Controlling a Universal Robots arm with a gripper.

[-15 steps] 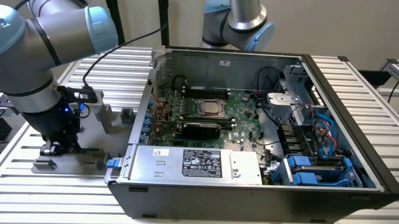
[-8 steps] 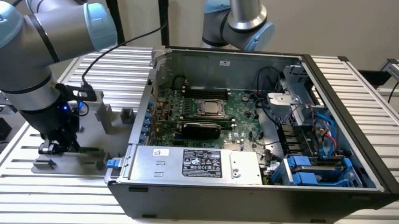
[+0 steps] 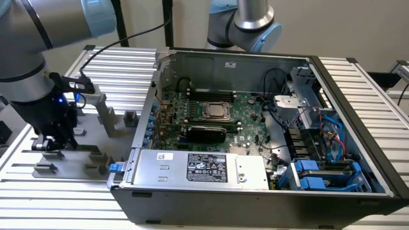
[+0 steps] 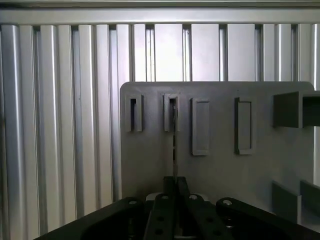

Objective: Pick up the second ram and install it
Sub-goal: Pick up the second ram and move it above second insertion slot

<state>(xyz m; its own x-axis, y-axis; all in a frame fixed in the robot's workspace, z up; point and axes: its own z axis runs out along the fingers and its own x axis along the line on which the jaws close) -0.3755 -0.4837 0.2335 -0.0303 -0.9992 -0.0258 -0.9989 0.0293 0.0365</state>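
My gripper (image 3: pixel 53 143) hangs low over the grey fixture plate (image 3: pixel 96 139) on the exterior view's left, beside the open computer case. In the wrist view its black fingers (image 4: pixel 167 192) are shut on the second ram (image 4: pixel 174 145), a thin stick seen edge-on. The stick runs from the gripper (image 4: pixel 175 181) to a slotted grey block (image 4: pixel 170 112) on the fixture plate (image 4: pixel 220 170). I cannot tell whether its far end still sits in that slot. The motherboard (image 3: pixel 246 112) with its CPU socket (image 3: pixel 216 111) lies inside the case.
The case wall (image 3: pixel 153 96) rises just to the right of the fixture. Grey blocks (image 3: pixel 105 115) stand upright on the plate near the gripper. A second robot arm (image 3: pixel 252 24) stands behind the case. Ribbed aluminium table (image 3: pixel 57 191) surrounds the fixture.
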